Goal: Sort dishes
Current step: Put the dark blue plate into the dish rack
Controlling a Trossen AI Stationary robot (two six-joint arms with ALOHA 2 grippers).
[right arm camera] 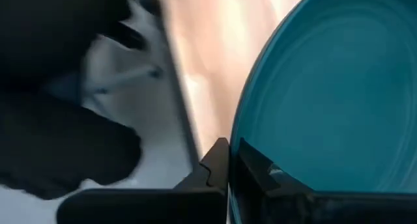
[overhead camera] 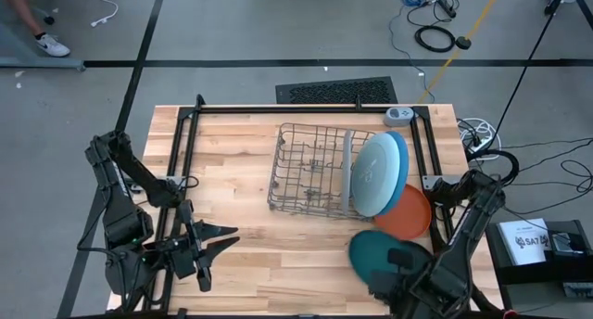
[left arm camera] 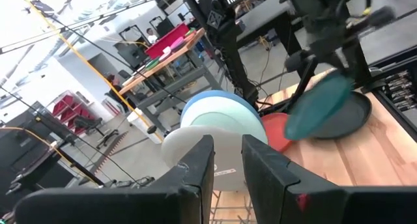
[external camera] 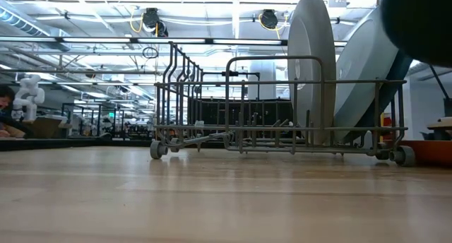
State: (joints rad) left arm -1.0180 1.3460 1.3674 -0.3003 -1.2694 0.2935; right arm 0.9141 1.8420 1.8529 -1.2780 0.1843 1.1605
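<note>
1 pale wood table [overhead camera: 241, 161] on grey floor; glossy round teal plate [overhead camera: 375, 252] pinched by right claw [right arm camera: 229, 160]; left claw [left arm camera: 227, 160] slightly spread, empty.

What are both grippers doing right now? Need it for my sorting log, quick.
Left gripper: slightly open, holding nothing, over the table's left side.
Right gripper: shut on the teal plate by its rim, near the dish rack.

Teal plate [overhead camera: 377, 249]; orange plate [overhead camera: 410, 215]; pale blue plate [overhead camera: 378, 173] (faintly patterned); grey wire rack [overhead camera: 310, 171].
</note>
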